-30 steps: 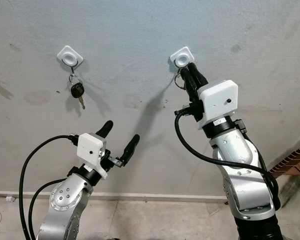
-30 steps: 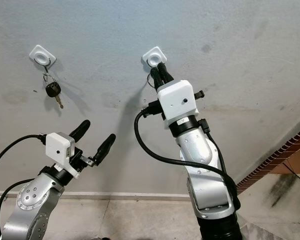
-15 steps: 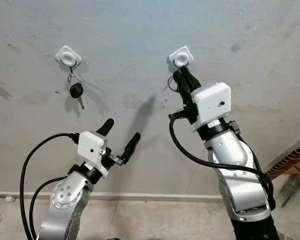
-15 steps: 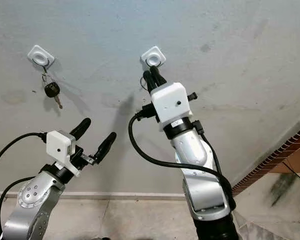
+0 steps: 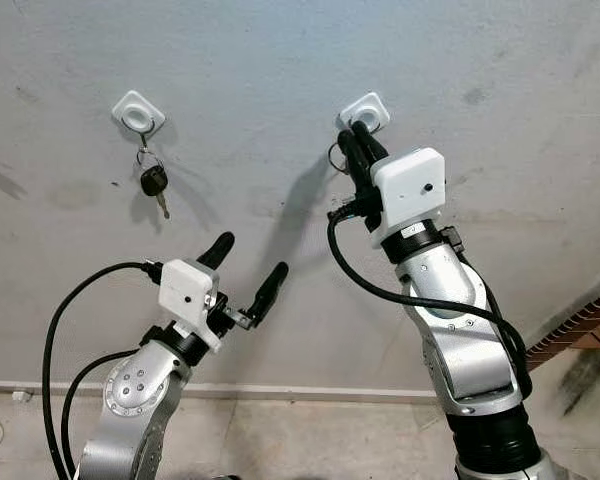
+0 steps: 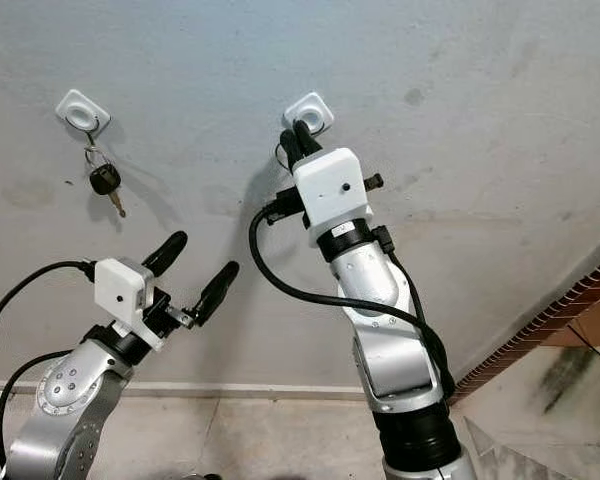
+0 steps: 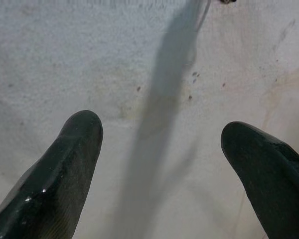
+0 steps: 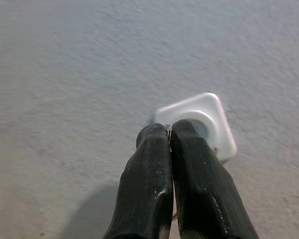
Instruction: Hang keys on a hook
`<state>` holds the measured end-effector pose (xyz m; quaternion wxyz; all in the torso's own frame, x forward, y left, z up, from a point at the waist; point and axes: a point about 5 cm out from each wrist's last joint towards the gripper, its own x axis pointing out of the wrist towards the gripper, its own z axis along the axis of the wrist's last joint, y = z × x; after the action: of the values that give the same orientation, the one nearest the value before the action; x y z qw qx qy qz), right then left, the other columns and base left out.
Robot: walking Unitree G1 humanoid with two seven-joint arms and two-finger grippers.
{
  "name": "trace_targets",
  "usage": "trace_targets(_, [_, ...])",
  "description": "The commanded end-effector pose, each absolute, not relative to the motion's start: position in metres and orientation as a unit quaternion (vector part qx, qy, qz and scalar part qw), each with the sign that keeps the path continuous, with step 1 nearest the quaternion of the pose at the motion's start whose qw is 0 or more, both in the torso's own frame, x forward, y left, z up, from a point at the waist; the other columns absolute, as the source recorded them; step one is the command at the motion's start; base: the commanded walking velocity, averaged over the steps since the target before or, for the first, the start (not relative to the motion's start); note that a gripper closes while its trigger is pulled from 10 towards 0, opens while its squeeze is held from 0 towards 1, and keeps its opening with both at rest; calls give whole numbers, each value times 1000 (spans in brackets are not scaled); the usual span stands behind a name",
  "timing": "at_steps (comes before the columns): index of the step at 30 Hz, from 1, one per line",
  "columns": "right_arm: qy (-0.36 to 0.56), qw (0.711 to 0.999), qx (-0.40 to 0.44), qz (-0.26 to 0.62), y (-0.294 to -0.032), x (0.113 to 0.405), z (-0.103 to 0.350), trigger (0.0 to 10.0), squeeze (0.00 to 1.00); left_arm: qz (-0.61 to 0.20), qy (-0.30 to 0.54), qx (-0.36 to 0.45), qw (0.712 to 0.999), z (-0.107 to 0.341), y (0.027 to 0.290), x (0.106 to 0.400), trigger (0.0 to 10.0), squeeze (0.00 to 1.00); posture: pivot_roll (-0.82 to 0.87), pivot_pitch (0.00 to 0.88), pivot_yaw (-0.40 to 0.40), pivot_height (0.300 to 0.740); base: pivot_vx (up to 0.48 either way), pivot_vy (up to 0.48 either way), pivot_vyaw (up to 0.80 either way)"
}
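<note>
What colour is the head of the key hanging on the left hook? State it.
Black head on the key, clearest in the left eye view.

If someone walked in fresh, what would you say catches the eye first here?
The right gripper, fingers pressed together, reaches up to a white hook on the grey wall, a key ring showing beside it. To the left, a black key hangs from another hook. The left gripper waits open below.

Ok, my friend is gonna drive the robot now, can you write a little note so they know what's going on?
Right gripper: shut on a key ring, fingertips at the right hook on the wall.
Left gripper: open, held low, holding nothing.
Left hook: a black key already hangs there.
Left to do: get the ring onto the right hook, then let go. I cannot tell if it has caught.
</note>
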<state>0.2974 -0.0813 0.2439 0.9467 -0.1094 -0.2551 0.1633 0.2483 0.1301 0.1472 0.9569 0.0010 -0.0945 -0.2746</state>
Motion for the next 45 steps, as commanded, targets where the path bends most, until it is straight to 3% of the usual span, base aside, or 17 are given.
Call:
trace_targets(1, [-262,947,-105,156,-85,300,247,10000,0,-283,-95,2,954,148,128,247,10000,0,-44,129,1,740,0,0,0])
trace_targets(26, [-216,967,-76,112,-111,316,229,10000,0,-285,-88,12,954,147,135,246,10000,0,-25,123,14,740,0,0,0])
trace_targets(35, [-245,957,-64,143,-107,310,243,10000,0,-286,-88,13,954,148,133,246,10000,0,-29,126,17,740,0,0,0])
trace_targets(45, [-282,950,-90,101,-119,300,259,10000,0,-284,-85,16,955,145,133,246,10000,0,-36,126,19,740,0,0,0])
